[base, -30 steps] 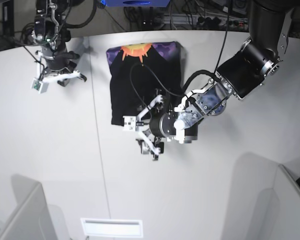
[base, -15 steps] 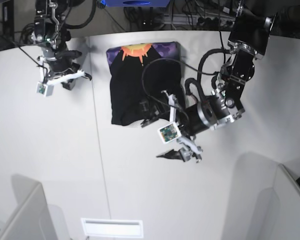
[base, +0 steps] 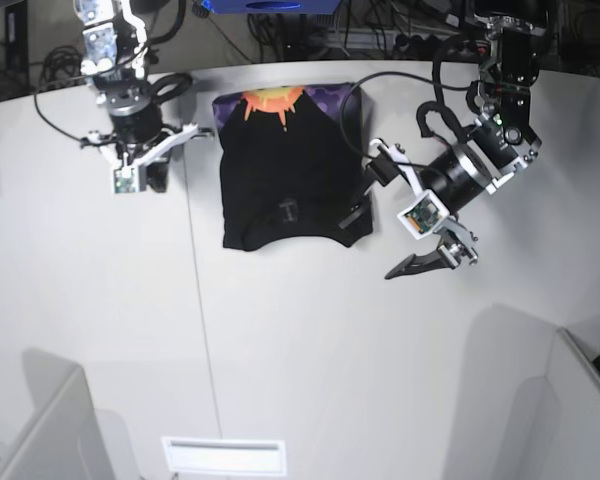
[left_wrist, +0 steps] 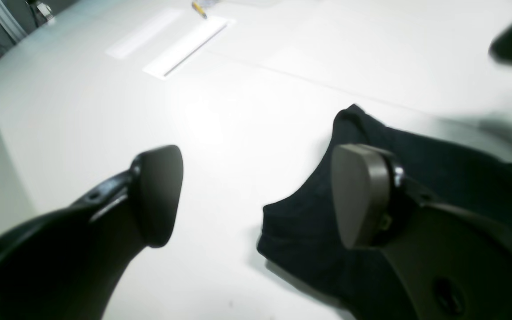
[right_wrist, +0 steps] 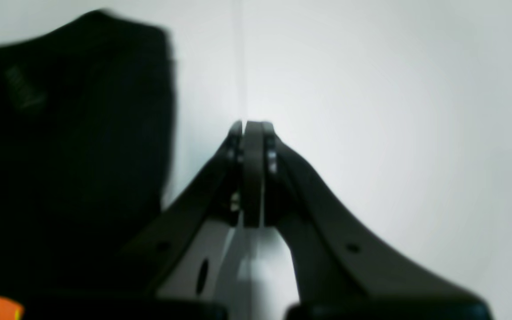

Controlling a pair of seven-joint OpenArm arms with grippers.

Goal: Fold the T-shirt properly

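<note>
The black T-shirt (base: 290, 170) lies folded into a rough rectangle on the white table, its orange and purple sun print (base: 272, 101) along the far edge. My left gripper (base: 380, 242) hovers open just off the shirt's near right corner. In the left wrist view the left gripper (left_wrist: 258, 198) has wide-apart fingers with nothing between them, and the T-shirt (left_wrist: 309, 222) corner lies under the right finger. My right gripper (base: 145, 178) is shut and empty beside the shirt's left edge. The right wrist view shows the right gripper (right_wrist: 251, 129) with pads pressed together and the T-shirt (right_wrist: 82, 133) to its left.
A thin seam (base: 195, 280) runs across the white table. A white slot plate (base: 223, 455) sits at the near edge, seen also as the slot plate (left_wrist: 187, 44) in the left wrist view. Grey partitions (base: 40, 430) stand at both near corners. Cables crowd the back edge.
My left arm has swung right and pulled back from the shirt's near edge, jaws still wide. My right arm has moved right, closer to the shirt's left side.
</note>
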